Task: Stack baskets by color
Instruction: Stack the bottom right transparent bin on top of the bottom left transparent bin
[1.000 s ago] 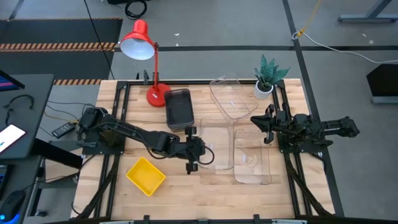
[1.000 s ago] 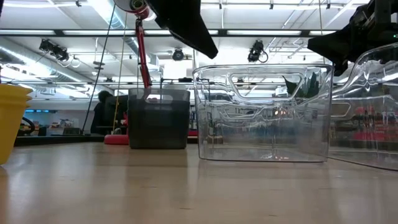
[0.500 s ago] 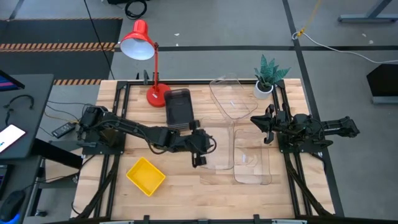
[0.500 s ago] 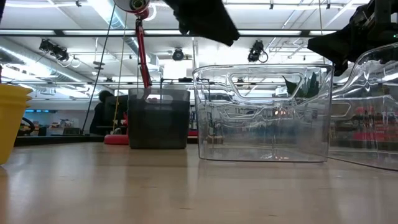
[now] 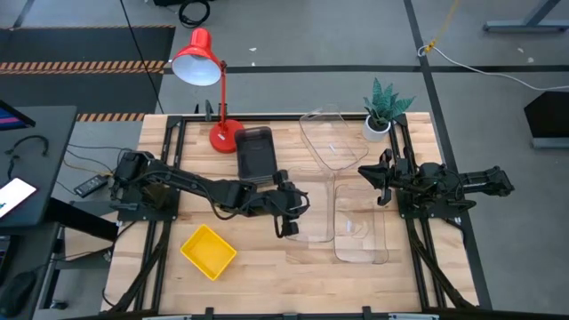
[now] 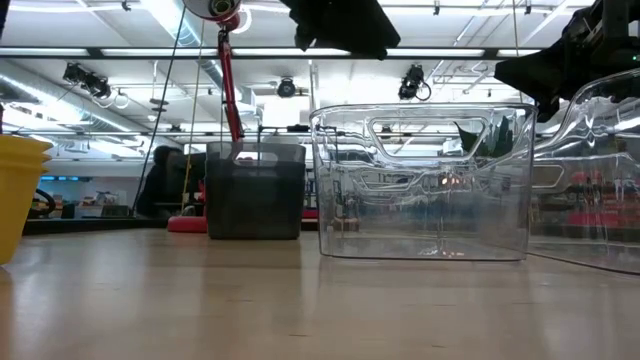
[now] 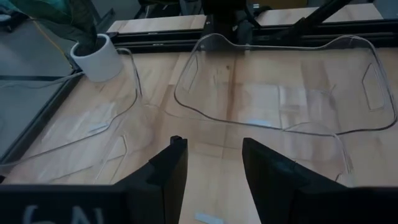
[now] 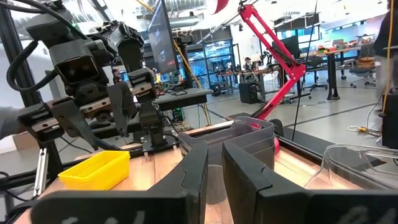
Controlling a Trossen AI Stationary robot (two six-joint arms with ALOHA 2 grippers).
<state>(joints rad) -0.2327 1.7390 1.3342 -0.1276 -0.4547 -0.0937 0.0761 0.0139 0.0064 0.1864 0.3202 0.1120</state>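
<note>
Two clear baskets [image 5: 311, 213] [image 5: 360, 224] stand side by side at mid-table, and a third clear one [image 5: 333, 138] sits askew at the far side. A dark grey basket [image 5: 256, 156] stands by the lamp's base, and a yellow basket [image 5: 209, 251] sits near the front left. My left gripper [image 5: 292, 216] hovers open over the left rim of the nearer clear basket. In the left wrist view its fingers [image 7: 177, 171] frame bare wood and clear plastic and touch nothing. My right gripper [image 8: 214, 177] waits at the table's right side, its fingers a narrow gap apart and empty.
A red desk lamp [image 5: 206, 67] stands at the far left, its base [image 5: 224, 138] on the table. A small potted plant [image 5: 382, 111] stands at the far right corner. Black rails [image 5: 173, 178] run along both sides. Bare wood lies along the front edge.
My left gripper has moved toward the table's right edge, over the clear basket's rim. It has risen a little and tipped up from pointing steeply down. Its fingers stay open. No basket has moved.
</note>
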